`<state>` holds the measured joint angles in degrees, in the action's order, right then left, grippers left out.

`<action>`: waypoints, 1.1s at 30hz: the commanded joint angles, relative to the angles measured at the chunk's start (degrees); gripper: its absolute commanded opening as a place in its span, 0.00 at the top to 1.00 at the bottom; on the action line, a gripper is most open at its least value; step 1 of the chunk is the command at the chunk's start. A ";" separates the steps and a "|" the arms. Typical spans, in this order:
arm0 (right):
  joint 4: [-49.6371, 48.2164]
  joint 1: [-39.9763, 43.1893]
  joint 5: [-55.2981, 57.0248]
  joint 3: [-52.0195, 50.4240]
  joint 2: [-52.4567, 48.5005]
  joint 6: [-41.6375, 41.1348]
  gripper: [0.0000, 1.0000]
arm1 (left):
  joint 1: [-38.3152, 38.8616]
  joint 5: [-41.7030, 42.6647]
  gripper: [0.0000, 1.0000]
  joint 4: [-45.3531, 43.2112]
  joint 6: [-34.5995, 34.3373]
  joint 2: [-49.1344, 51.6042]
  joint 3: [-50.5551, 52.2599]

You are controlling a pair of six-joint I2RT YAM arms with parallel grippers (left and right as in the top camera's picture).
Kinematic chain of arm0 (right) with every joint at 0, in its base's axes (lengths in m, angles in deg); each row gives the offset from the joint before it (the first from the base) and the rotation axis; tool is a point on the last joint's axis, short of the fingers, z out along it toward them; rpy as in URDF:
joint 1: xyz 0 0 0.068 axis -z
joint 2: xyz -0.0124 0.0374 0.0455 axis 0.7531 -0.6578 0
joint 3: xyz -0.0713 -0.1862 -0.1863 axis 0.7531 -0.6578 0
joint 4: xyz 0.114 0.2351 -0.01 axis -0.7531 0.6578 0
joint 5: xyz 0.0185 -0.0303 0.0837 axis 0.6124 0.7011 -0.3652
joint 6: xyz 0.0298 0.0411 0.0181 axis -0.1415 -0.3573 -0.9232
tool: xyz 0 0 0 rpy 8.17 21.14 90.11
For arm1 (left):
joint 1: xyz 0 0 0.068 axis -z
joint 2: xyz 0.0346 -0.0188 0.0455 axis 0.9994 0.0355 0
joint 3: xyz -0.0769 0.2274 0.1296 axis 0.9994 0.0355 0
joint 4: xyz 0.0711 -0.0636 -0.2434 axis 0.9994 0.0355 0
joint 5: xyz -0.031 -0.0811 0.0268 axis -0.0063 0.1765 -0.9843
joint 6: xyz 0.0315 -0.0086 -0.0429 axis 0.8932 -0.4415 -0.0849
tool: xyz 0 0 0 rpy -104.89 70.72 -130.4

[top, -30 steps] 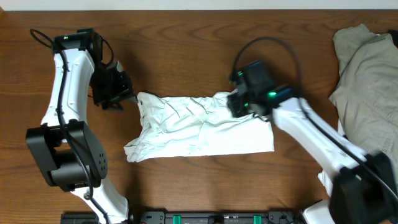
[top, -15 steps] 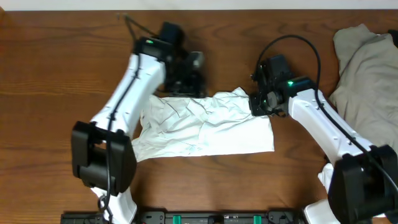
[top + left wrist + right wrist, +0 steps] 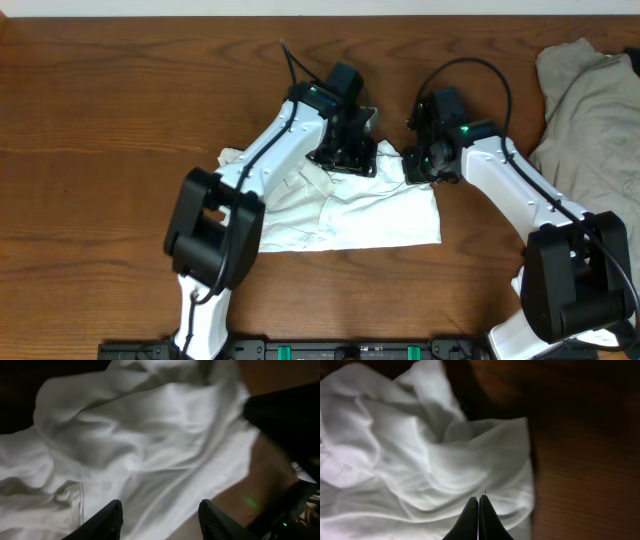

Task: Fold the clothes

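Observation:
A crumpled white garment (image 3: 340, 215) lies on the wooden table (image 3: 100, 150) at the middle. My left gripper (image 3: 352, 150) is open just above the garment's top right part; its wrist view shows the two fingers (image 3: 161, 510) apart over white cloth (image 3: 150, 435). My right gripper (image 3: 415, 170) is at the garment's upper right edge. Its fingers (image 3: 479, 499) are pressed together above the white cloth (image 3: 420, 450). The two grippers are close together.
A pile of beige clothes (image 3: 590, 120) lies at the right edge of the table. The right arm shows as a dark shape (image 3: 285, 415) in the left wrist view. Bare wood extends left of the garment and along the back.
My left arm swung from the garment's left end across to its top right part, beside the right gripper. The right gripper shifted a little right, then held still. The garment's left side is now partly hidden by my left arm.

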<state>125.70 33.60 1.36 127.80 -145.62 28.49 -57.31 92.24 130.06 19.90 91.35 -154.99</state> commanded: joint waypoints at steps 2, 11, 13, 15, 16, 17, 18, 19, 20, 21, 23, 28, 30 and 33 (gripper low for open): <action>-0.39 1.11 -0.22 -0.26 -0.57 -0.02 0.99 | 0.37 0.61 0.48 -1.38 -1.64 3.78 0.07; -1.57 1.05 -1.92 -0.26 -5.64 -0.44 0.99 | 0.72 0.55 0.48 -2.54 -4.28 9.88 0.07; -1.99 1.11 -1.68 -0.26 -7.19 -0.42 0.98 | 0.72 0.55 0.48 -1.77 -4.46 10.86 0.07; -2.64 1.49 -0.07 -0.26 -8.72 -0.46 0.99 | 0.72 0.55 0.48 -1.18 -4.46 11.76 0.13; -2.93 1.79 1.57 -0.26 -9.40 -0.96 0.99 | 0.72 0.55 0.48 -1.03 -4.46 12.04 0.20; -3.08 2.12 3.26 -0.26 -9.97 -1.90 0.98 | 0.72 0.52 0.48 -1.07 -4.46 12.09 0.57; -3.15 2.58 5.46 -0.26 -10.47 -2.95 0.98 | 0.72 0.48 0.48 -1.33 -4.46 12.09 1.09; -3.08 3.08 7.48 -0.26 -10.99 -3.96 0.98 | 0.72 0.48 0.48 -1.40 -4.46 12.09 1.33; -2.73 3.82 9.94 -0.26 -11.54 -5.86 0.98 | 0.72 0.48 0.48 -1.40 -4.46 12.09 1.60; -2.40 4.52 11.21 -0.26 -11.96 -7.56 0.97 | 0.72 0.26 0.48 -1.40 -4.48 12.09 1.73; -2.36 5.75 11.08 -0.26 -12.57 -8.22 0.96 | 0.72 -0.66 0.48 -1.31 -4.68 12.09 1.84; -2.49 6.62 10.51 -0.26 -12.81 -7.78 0.94 | 0.72 -2.51 0.48 -1.42 -6.34 12.09 1.84; -2.45 6.62 10.58 -0.26 -12.81 -7.69 0.91 | 0.72 -5.18 0.48 -1.40 -8.00 12.09 1.86; -2.54 6.73 10.54 -0.26 -12.81 -7.72 0.90 | 0.72 -7.04 0.48 -1.38 -9.27 12.09 1.86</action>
<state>122.81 38.41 3.59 128.85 -154.78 21.76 -56.68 92.57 127.77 13.08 99.51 -155.50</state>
